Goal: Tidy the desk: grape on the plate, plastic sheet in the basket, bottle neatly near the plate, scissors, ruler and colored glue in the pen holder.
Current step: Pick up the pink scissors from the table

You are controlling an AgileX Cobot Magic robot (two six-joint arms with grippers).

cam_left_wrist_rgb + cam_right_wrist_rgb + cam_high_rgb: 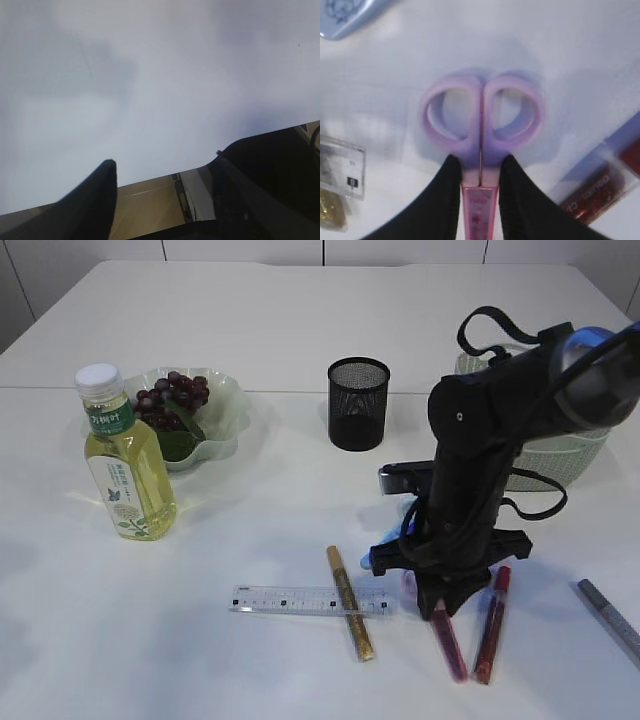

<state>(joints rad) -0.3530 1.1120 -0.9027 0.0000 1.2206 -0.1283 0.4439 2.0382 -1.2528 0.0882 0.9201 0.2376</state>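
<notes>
Your right gripper (480,187) is pinching the scissors (481,125) just below the handles, flat on the table (300,320) (left gripper (160,200) is hanging open).

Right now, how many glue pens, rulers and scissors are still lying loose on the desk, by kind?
Glitter glue pens: 3, gold, red, grey
Clear plastic ruler: 1
Purple-handled scissors: 0 loose, 1 between the fingers of the right tool
Total: 4
</notes>
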